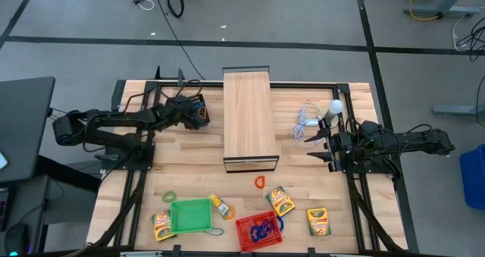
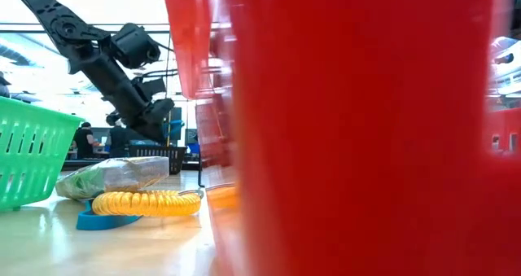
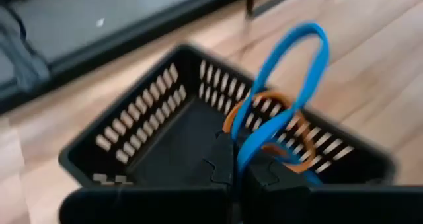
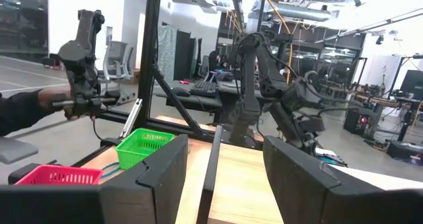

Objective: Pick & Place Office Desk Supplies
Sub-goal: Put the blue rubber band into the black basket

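Note:
My left gripper (image 1: 198, 114) is over a black slotted basket (image 3: 152, 138) at the far left of the table, shut on a blue loop (image 3: 297, 59). An orange loop (image 3: 264, 128) shows right behind the blue one. My right gripper (image 1: 324, 142) waits open at the table's right, touching nothing. Near the front edge stand a green basket (image 1: 191, 215) and a red basket (image 1: 259, 229) with blue loops inside. Three crayon boxes (image 1: 280, 202) (image 1: 319, 221) (image 1: 162, 225), a red loop (image 1: 260, 182), a green loop (image 1: 169, 195) and a yellow piece (image 1: 220, 205) lie flat on the wood. My left gripper pinches the blue loop by its near end (image 3: 248, 151) between its two fingers. The fingers slant down from the table's left side. The loop stands out beyond the fingertips, over the black basket. Whether the orange loop is also in the pinch, I cannot tell.
A long pale wooden box (image 1: 249, 117) lies across the table's middle. A white bulb (image 1: 335, 107) with its coiled cable (image 1: 307, 120) sits beside my right gripper. In the right wrist view a person's hand (image 4: 49, 102) shows beyond the table.

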